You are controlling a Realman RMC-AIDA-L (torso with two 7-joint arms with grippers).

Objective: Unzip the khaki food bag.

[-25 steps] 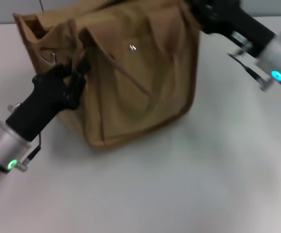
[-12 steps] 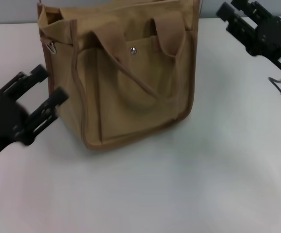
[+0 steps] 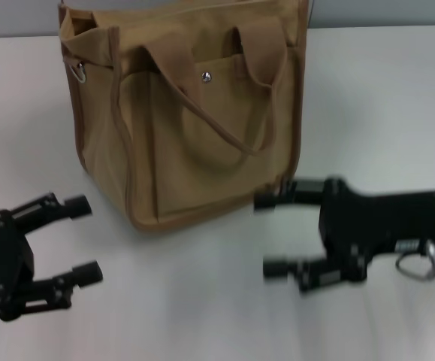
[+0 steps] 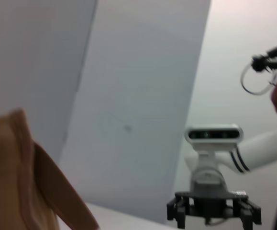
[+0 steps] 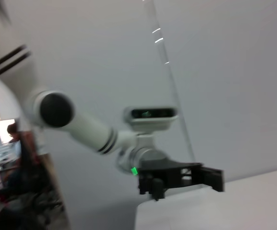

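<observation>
We have pulled both arms off the khaki food bag [image 3: 187, 120]: a moment ago our left gripper [image 3: 70, 241] was at the bag's left end by the zipper and the right gripper [image 3: 277, 235] reached in at the top right corner, and now both sit low over the bench [image 3: 202, 316], near the robot's side of it. The left fingers are spread wide and hold nothing; the right fingers are likewise apart and empty, just beside the bag's lower right corner. The bag stands upright at the far middle of the bench, handles drooping over the front pocket. Its top edge looks slack and open at the left end, though from this angle we cannot quite see the zipper track itself. We judge the unzipping done and the arms retreating.
</observation>
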